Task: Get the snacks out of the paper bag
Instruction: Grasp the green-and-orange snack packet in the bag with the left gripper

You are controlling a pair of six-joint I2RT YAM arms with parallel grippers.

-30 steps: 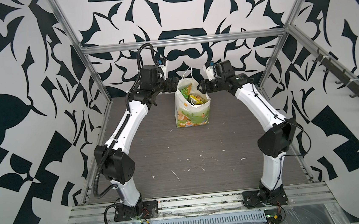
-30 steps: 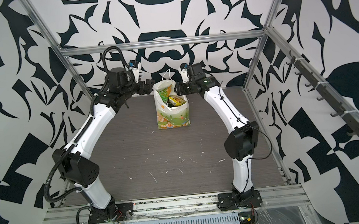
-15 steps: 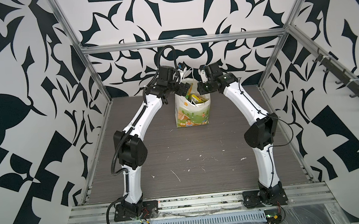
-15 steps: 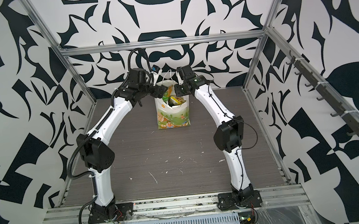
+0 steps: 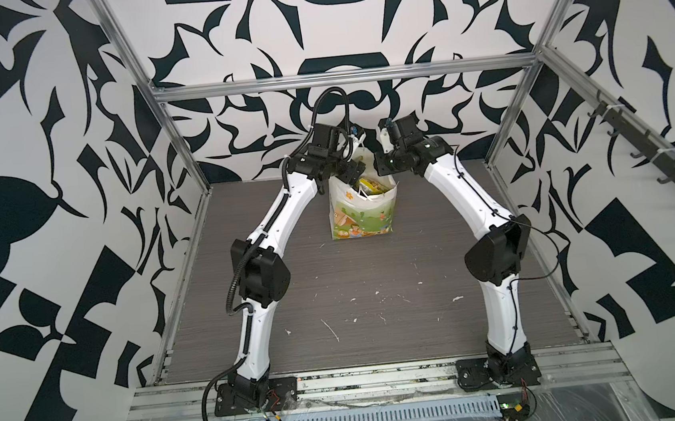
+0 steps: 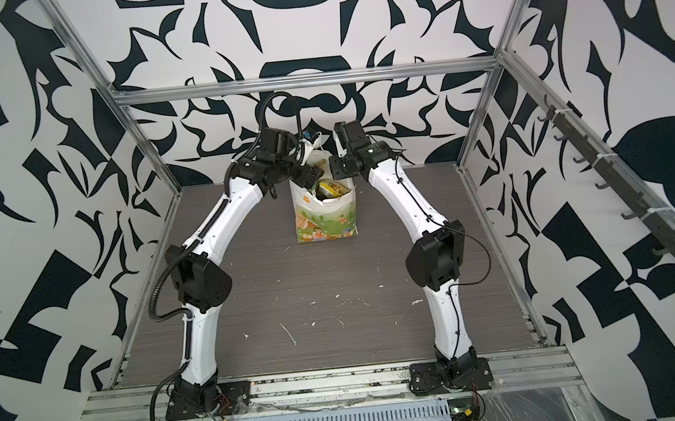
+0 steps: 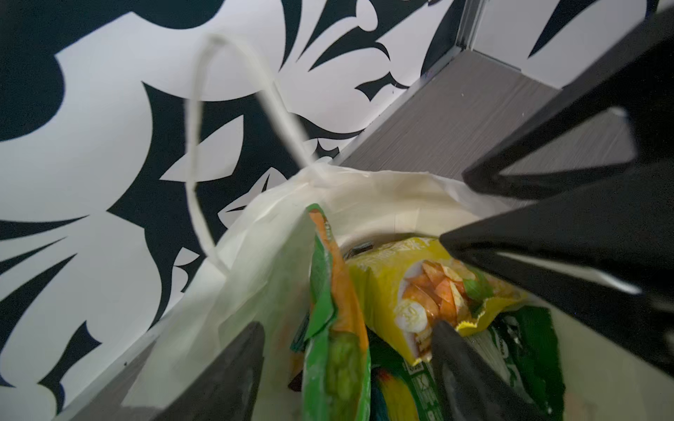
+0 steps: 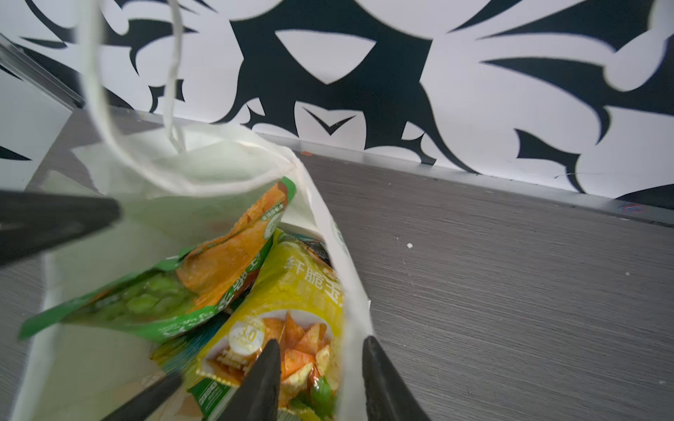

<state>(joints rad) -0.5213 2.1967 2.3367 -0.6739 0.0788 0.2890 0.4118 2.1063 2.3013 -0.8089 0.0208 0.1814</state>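
The white paper bag stands upright at the back middle of the table, mouth open. Snacks fill it: a green and orange packet leans on a yellow chip packet, with darker green packets below. My left gripper is open at the bag's left rim, its fingers either side of the green and orange packet. My right gripper is open astride the bag's right wall, one finger over the yellow packet, the other outside.
The bag's white cord handles stand up above the rim by both grippers. The patterned back wall is close behind the bag. The dark wood-grain table carries small white specks. Metal frame posts stand at the back corners.
My left gripper has come in from beside the bag to its mouth and dipped to the rim. The left jaws have narrowed a little. The bag has stayed in place.
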